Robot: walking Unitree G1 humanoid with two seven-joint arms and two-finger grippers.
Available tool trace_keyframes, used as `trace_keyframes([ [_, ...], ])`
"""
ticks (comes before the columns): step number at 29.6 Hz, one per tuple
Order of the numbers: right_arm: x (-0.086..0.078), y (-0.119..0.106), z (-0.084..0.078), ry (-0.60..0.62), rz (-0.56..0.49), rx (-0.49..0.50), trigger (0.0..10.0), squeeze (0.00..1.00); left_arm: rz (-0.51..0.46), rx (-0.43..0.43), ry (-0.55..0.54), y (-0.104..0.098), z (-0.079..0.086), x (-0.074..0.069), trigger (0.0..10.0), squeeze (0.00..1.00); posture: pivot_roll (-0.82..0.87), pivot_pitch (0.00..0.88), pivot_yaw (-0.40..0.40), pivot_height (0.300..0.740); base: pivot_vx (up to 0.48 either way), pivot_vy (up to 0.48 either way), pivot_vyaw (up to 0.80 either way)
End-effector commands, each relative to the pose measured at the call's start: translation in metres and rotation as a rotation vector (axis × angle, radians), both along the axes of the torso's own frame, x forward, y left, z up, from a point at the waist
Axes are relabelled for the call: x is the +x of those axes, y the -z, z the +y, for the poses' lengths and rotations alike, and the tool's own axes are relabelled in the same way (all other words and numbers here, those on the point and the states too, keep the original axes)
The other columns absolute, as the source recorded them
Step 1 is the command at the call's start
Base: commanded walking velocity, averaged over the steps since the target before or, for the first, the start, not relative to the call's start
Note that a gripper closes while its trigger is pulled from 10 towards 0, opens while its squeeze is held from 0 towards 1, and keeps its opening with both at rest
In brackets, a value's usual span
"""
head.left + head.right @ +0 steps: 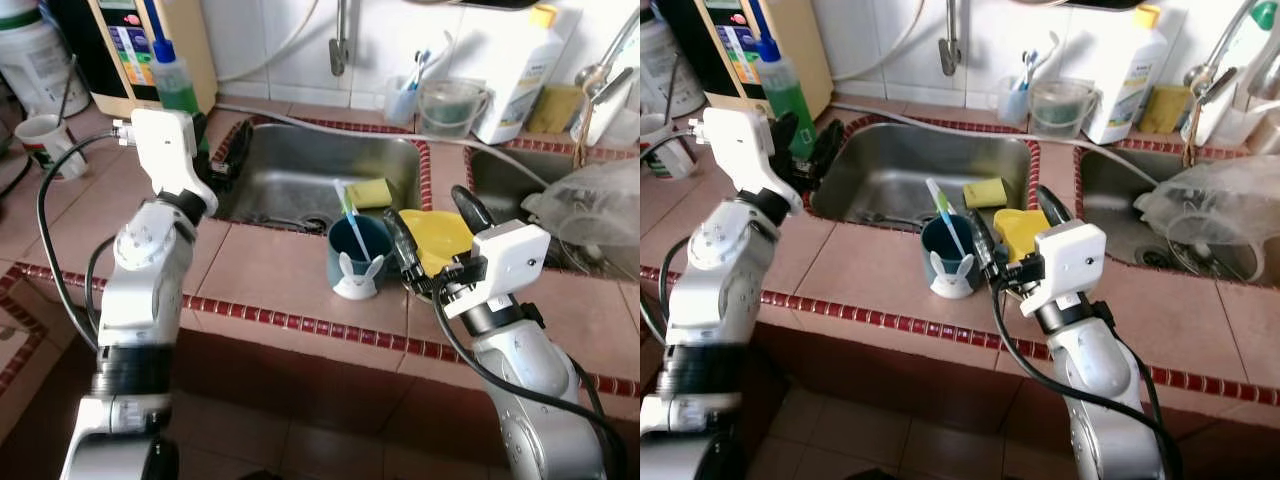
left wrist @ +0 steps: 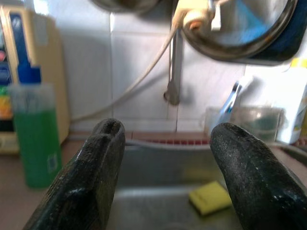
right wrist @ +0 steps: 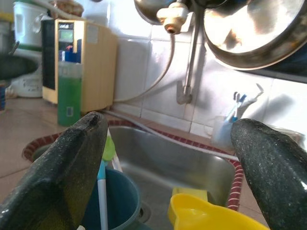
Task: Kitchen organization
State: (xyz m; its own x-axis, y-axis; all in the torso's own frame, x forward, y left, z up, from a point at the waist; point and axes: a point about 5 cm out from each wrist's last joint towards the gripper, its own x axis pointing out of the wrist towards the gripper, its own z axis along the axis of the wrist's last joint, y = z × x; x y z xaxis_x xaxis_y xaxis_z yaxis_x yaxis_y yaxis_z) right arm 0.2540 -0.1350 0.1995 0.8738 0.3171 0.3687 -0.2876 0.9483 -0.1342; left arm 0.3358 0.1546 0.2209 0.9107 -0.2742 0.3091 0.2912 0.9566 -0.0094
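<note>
Now: right end effector spread around the yellow bowl

Right end effector (image 1: 436, 240) hovers, fingers apart, over the yellow bowl (image 1: 440, 238) at centre right, beside the blue toothbrush cup (image 1: 356, 255). Lower squarely before closing, avoiding the neighbour. Left end effector (image 1: 228, 150), also apart, hangs at the sink's (image 1: 300, 175) upper-left rim.

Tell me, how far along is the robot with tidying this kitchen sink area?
Nothing looks done yet. Both claws are open and hold nothing. The right claw sits at the yellow bowl beside the blue rabbit cup holding a toothbrush, but that isn't in hand yet. The left claw hovers at the sink's edge. The yellow sponge still lies in the sink.
</note>
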Motion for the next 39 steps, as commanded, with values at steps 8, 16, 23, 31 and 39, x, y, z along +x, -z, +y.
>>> trace_keyframes([
  [8,-0.005,0.003,0.004,0.0,0.001,0.021,10.0,0.0,0.025,-0.004,0.051,0.01,-0.015,-0.02,10.0,0.0,-0.16,0.024,0.029,0.711,0.0,0.0,0.0],
  [16,-0.005,0.012,0.001,0.064,-0.015,-0.002,10.0,0.0,0.033,0.034,0.039,0.022,-0.018,-0.031,10.0,0.0,-0.16,0.028,0.033,0.711,0.0,0.0,0.0],
  [23,-0.007,0.017,0.002,0.071,0.001,0.002,10.0,0.0,0.072,0.038,0.119,0.028,-0.029,-0.041,10.0,0.0,-0.17,0.026,0.04,0.711,0.0,0.0,0.0],
  [31,-0.016,0.024,0.006,0.022,0.043,0.017,10.0,0.0,0.083,0.055,0.182,0.028,-0.037,-0.049,10.0,0.0,-0.17,0.038,0.04,0.711,0.0,0.0,0.0],
  [39,-0.04,0.026,0.012,-0.107,0.097,0.012,10.0,0.0,0.108,0.094,0.27,0.031,-0.045,-0.062,10.0,0.0,-0.18,0.053,0.052,0.711,0.0,0.0,0.0],
])
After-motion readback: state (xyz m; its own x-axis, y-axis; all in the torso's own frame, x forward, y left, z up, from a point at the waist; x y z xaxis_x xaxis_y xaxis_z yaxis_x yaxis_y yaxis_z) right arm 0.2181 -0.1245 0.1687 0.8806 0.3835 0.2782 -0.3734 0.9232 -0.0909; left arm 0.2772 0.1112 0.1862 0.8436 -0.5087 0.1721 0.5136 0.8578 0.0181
